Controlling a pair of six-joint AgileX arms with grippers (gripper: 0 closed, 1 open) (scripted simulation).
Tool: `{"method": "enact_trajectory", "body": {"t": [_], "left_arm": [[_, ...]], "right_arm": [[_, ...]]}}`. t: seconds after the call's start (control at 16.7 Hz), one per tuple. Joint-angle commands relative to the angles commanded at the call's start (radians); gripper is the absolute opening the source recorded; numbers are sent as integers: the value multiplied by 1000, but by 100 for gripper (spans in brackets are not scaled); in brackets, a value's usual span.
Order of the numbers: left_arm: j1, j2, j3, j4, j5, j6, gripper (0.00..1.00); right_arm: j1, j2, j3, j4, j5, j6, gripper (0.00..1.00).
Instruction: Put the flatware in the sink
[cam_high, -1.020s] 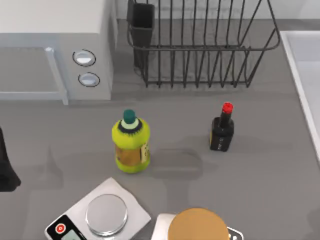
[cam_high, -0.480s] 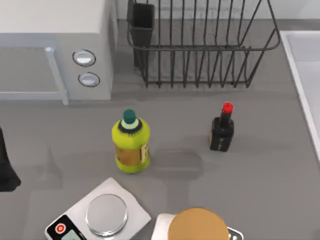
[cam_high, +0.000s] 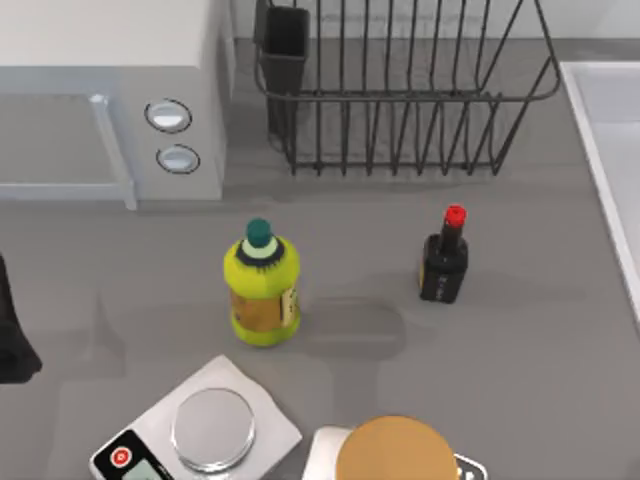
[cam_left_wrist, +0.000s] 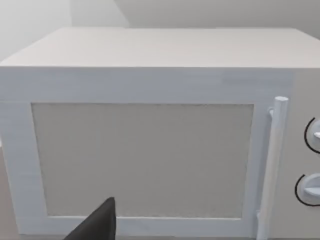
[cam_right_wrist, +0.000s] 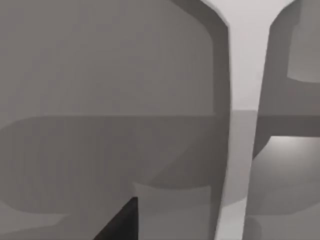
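1. The left tool (cam_left_wrist: 95, 225) shows as one dark fingertip in the left wrist view; I cannot tell how far it is open, and nothing is seen in it.
2. Just ahead of it stands the microwave (cam_left_wrist: 150, 150), door shut, handle (cam_left_wrist: 270, 165) upright.
3. The right wrist view gives a dark tip of the right tool (cam_right_wrist: 120, 222) over the sink (cam_right_wrist: 245, 100); its opening cannot be told.
4. From above, the left arm (cam_high: 12, 340) is cut off at the left edge; the sink's rim (cam_high: 600, 150) lies far across the worktop (cam_high: 520, 340), beyond the yellow bottle (cam_high: 262, 285), dark bottle (cam_high: 445, 258) and dish rack (cam_high: 400, 90).
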Motion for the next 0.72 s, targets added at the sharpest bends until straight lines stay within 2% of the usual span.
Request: {"method": "enact_trajectory", "body": {"t": [0.42,0.72], "left_arm": [[0,0,0,0,0,0,100],[0,0,0,0,0,0,100]], "right_arm": [[0,0,0,0,0,0,2],[0,0,0,0,0,0,0]]}}
